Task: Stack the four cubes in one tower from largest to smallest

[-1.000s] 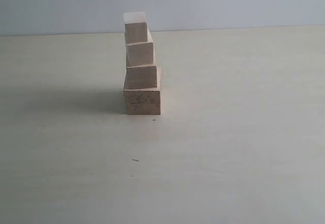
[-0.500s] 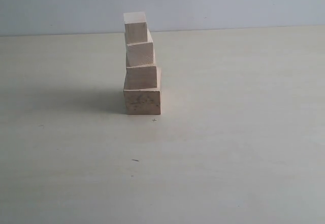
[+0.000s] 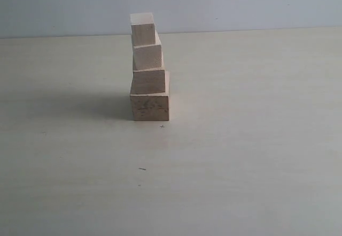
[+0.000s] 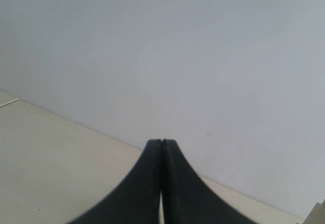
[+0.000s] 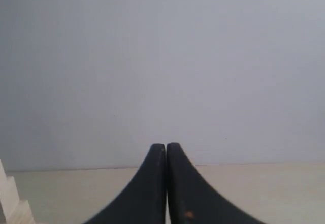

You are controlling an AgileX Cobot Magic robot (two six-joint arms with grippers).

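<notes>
The four cubes stand as one tower (image 3: 148,67) on the pale table (image 3: 240,139), left of centre in the exterior view. The largest cube (image 3: 150,106) is at the bottom, a smaller one (image 3: 148,81) on it, then a third (image 3: 147,56), with the smallest cube (image 3: 142,30) on top. The upper cubes sit shifted toward the left edge. Neither arm shows in the exterior view. My left gripper (image 4: 161,141) is shut with nothing in it, facing the wall. My right gripper (image 5: 166,145) is shut and empty too; a stepped edge of the tower (image 5: 11,203) shows at that view's border.
A grey-white wall (image 3: 240,3) rises behind the table's far edge. A small dark speck (image 3: 141,168) lies on the tabletop in front of the tower.
</notes>
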